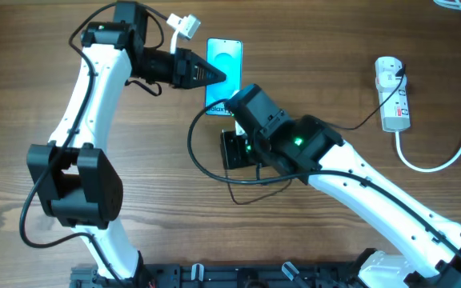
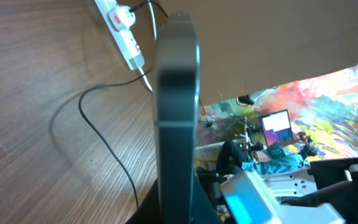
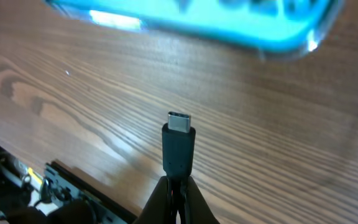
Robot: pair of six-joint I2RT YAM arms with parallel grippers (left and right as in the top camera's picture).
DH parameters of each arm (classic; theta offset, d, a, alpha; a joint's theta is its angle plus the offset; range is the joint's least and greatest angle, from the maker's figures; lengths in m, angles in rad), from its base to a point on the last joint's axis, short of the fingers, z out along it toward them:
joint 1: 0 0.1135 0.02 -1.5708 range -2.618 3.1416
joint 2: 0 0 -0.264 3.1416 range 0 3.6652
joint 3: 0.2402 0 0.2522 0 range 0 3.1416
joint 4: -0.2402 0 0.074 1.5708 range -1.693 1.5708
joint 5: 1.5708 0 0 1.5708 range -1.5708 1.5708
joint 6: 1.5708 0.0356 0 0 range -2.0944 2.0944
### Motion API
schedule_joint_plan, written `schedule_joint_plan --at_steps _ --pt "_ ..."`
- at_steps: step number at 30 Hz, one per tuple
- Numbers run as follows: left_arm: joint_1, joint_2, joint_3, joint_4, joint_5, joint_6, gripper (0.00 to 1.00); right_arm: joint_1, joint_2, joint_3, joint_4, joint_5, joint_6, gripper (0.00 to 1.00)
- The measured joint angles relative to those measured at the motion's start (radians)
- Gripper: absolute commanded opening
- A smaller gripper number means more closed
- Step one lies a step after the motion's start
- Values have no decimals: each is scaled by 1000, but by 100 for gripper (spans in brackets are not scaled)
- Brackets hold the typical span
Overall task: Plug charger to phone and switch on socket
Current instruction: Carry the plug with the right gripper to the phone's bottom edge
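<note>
The phone (image 1: 225, 68), teal screen up, is held up above the table's back centre. My left gripper (image 1: 217, 78) is shut on its left side. In the left wrist view the phone (image 2: 176, 106) shows edge-on as a dark slab filling the middle. My right gripper (image 3: 179, 186) is shut on the charger's connector (image 3: 179, 134), tip pointing at the phone's (image 3: 197, 18) short edge, a small gap between them. In the overhead view my right gripper (image 1: 230, 109) sits just below the phone. The charger cable (image 1: 194, 152) loops left and runs to the socket (image 1: 394, 94) at the right.
The socket's white cord (image 1: 446, 160) curves along the right edge. The socket (image 2: 124, 28) and the black cable (image 2: 104, 134) also show in the left wrist view. A white plug-like part (image 1: 184, 26) sits by the left arm. The arm bases stand along the front edge.
</note>
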Motion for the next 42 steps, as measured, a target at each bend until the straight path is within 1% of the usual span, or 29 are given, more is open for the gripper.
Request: schedule_joint_plan --at_steps 10,42 --pt "-10 0 0 0 0 -4 4 0 0 3 66 44 18 4" --pt "-11 0 0 19 -26 -4 4 0 0 3 51 69 34 4"
